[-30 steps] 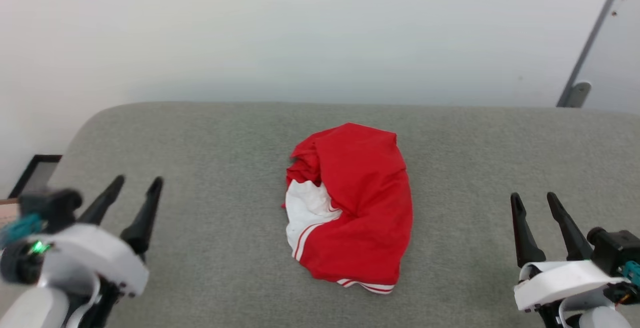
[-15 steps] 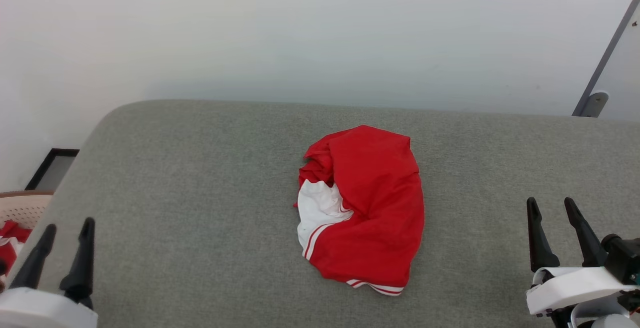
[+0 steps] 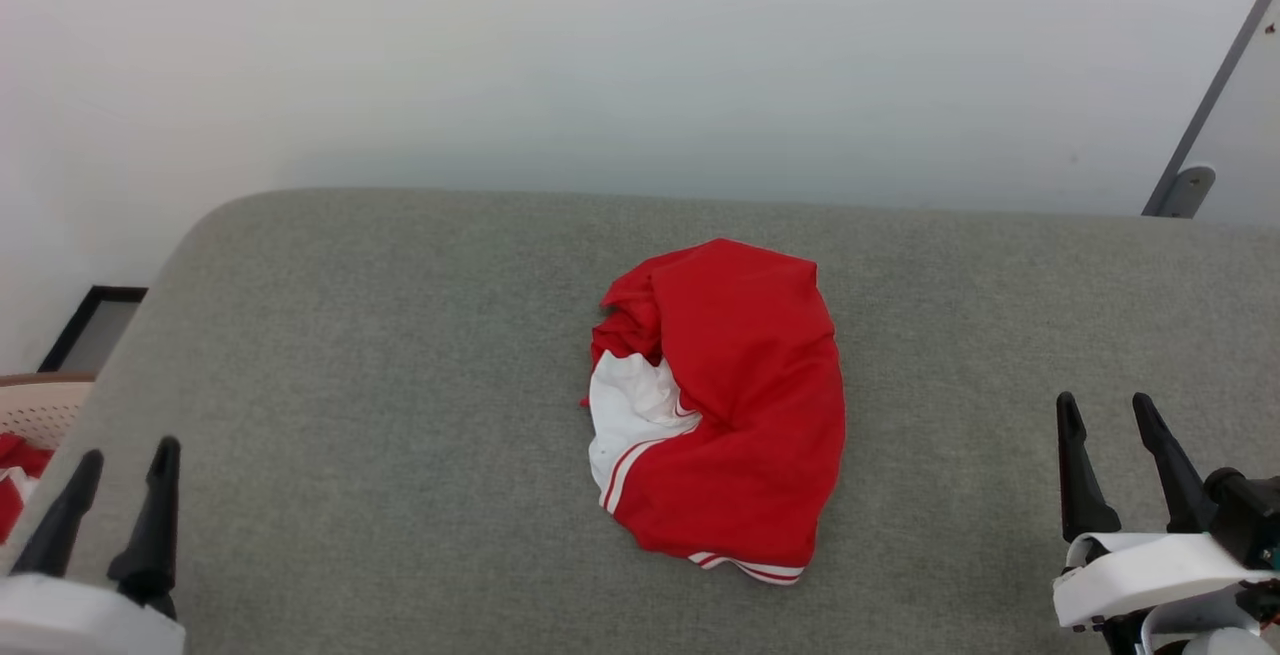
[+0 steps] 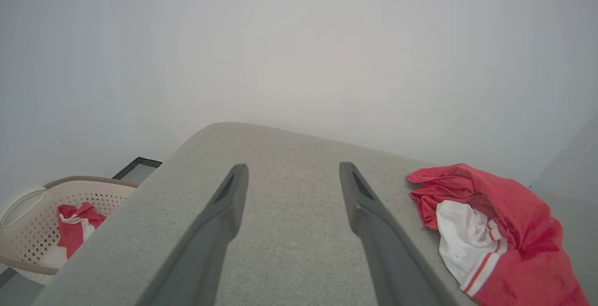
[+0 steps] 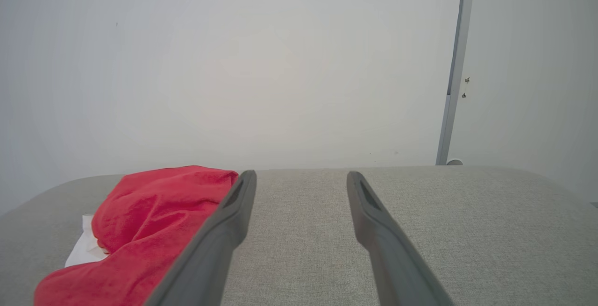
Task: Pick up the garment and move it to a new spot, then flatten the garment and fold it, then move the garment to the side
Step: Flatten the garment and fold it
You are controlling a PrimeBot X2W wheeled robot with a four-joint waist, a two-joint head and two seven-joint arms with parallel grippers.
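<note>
Head view, L to R: beige basket (image 3: 45, 405) off left edge of grey cushion (image 3: 400, 315); left gripper (image 3: 130, 449) at lower-left corner, fingers pointing up-frame, spread wide, nothing held; garment (image 3: 730, 405) crumpled at cushion centre, red w/ white sleeve showing, well apart from both grippers; right gripper (image 3: 1104, 400) at lower right, fingers up-frame, spread wide, empty

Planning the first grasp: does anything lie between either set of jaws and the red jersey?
Nothing visible does. The garment lies alone on the grey cushion, with bare fabric between it and the open left jaws and right jaws. The basket sits off the cushion's left edge.
</note>
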